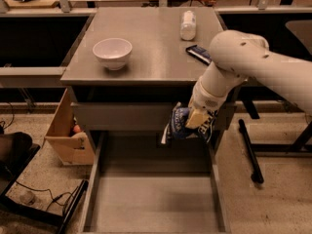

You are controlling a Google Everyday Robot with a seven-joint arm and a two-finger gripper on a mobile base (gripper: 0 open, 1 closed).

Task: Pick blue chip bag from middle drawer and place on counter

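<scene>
**Lifting stage under inspection: placement outstanding**

At far left, a cardboard box [63,135] is noted on the floor beside the cabinet. A white bowl [112,52] is seated on the left part of the worktop [151,57]. Below it, the middle drawer [151,204] is pulled out and its bottom is seen bare. The blue chip bag [179,126] is held in the air above the drawer's rear, below the worktop edge. The pincer [197,118] is clenched on the bag's right side. Further right, a white bottle [188,25] and a dark blue bar [199,54] are laid on the worktop, the bar beside the arm [243,62].

It is judged that the bag should be raised clear of the overhanging worktop edge before it is carried inward. It should then be set down on the bare ground between bowl and bar. A firm hold is advised, the bag being crinkly.

The contact between pincer and bag is largely visible below the wrist. The drawer's near end is cut off. The bar is partly covered by the arm.
</scene>
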